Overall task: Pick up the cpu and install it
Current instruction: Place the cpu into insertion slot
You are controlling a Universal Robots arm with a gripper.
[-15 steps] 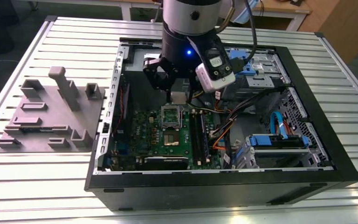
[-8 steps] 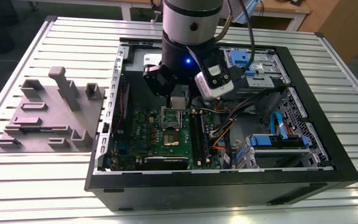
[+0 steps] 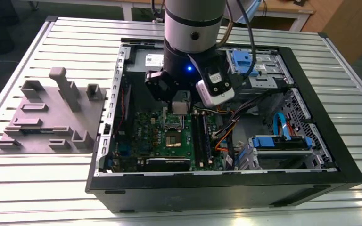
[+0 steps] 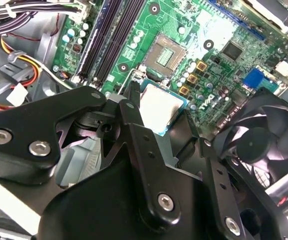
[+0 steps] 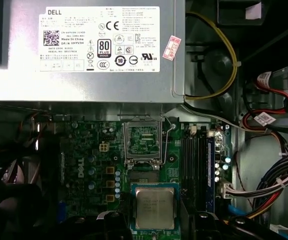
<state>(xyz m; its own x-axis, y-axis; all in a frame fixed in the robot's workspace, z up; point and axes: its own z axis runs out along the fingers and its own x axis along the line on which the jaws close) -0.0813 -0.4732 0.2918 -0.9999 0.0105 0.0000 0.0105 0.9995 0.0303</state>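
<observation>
Hanging over the open computer case [image 3: 231, 193] on the slatted surface [image 3: 43, 188], exterior view: the end effector [image 3: 179, 104] pinches the cpu [image 3: 179, 108] above the green board [image 3: 149, 141]. A grey fixture tray [image 3: 49, 117] lies at the exterior view's left.

Second wrist view: black fingers [image 4: 131, 107] grip the cpu [image 4: 159, 107] by its edges, near the empty socket [image 4: 163, 52].

First wrist view: the open socket [image 5: 144, 140] lies between the cpu [image 5: 154, 207] and a grey metal box [image 5: 84, 85].
</observation>
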